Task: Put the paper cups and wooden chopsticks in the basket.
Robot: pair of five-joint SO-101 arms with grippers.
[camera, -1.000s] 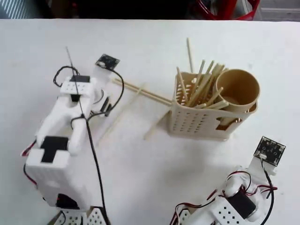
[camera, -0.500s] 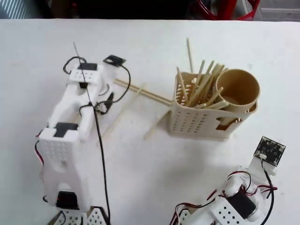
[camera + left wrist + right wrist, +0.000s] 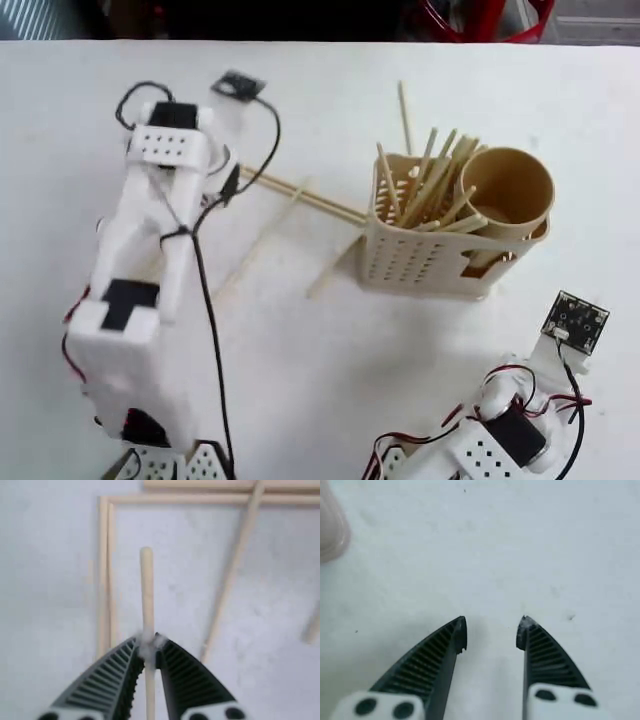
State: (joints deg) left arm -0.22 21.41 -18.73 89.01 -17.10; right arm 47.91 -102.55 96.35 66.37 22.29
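My left gripper (image 3: pixel 149 645) is shut on a wooden chopstick (image 3: pixel 146 580) that sticks out past its fingertips, a little above the table. In the high view the left gripper (image 3: pixel 222 190) sits at the left end of a chopstick pair (image 3: pixel 305 197) lying on the table. Another loose chopstick (image 3: pixel 258 240) slants beside it, and a short one (image 3: pixel 332 268) lies against the basket (image 3: pixel 420 262). The basket holds several chopsticks (image 3: pixel 435 180) and a paper cup (image 3: pixel 507 192). My right gripper (image 3: pixel 491 627) is open over bare table, near the front right corner (image 3: pixel 515 430).
In the left wrist view more chopsticks lie around the held one: a pair (image 3: pixel 105 575), a long one (image 3: pixel 210 499) and a slanted one (image 3: pixel 234 570). One stick (image 3: pixel 404 115) lies behind the basket. A red object (image 3: pixel 480 18) is beyond the table's far edge.
My left arm has stretched toward the table's far side and its wrist has swung that way. The right arm has kept still.
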